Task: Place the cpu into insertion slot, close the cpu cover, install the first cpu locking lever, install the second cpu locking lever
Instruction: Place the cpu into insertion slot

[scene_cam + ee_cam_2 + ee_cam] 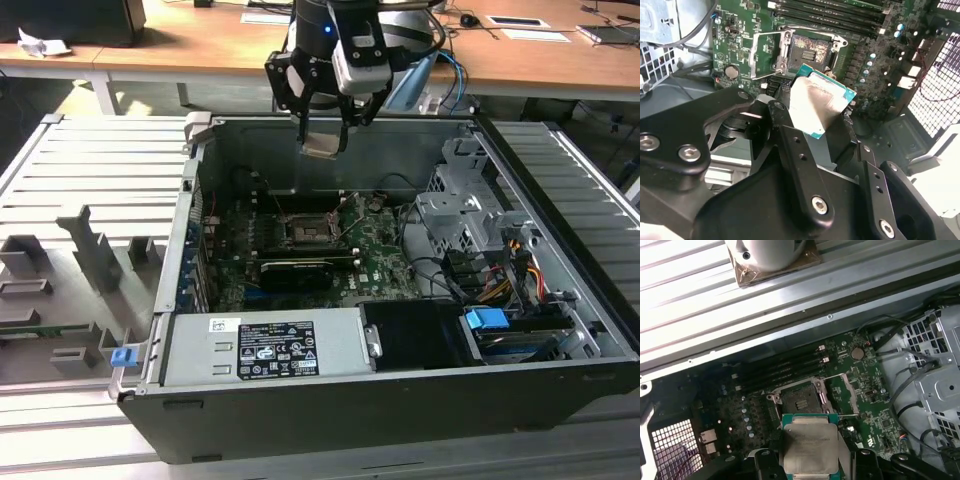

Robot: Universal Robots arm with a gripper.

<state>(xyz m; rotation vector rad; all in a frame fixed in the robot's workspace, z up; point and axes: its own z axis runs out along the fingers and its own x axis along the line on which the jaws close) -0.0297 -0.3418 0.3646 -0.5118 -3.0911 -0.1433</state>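
My gripper [322, 140] hangs above the open computer case, near its back wall, and is shut on the cpu [322, 143]. In both wrist views the cpu [816, 100] [810, 447] is a small square chip with a silvery-grey face and a green edge, clamped between the black fingers [790, 145]. Below it, on the green circuit board [375, 258], lies the insertion slot [313, 230] [807, 50] [800, 401], dark and uncovered. The cpu cover [767, 52] [847, 392] stands swung open beside the slot. The chip is well above the slot and apart from it.
A long black card [295, 272] lies in front of the slot, with memory slots [780, 372] behind it. The grey power supply [265, 350] fills the case's front. A metal drive cage [460, 215] and cables crowd the exterior view's right. A grey fixture tray [80, 270] sits outside at the left.
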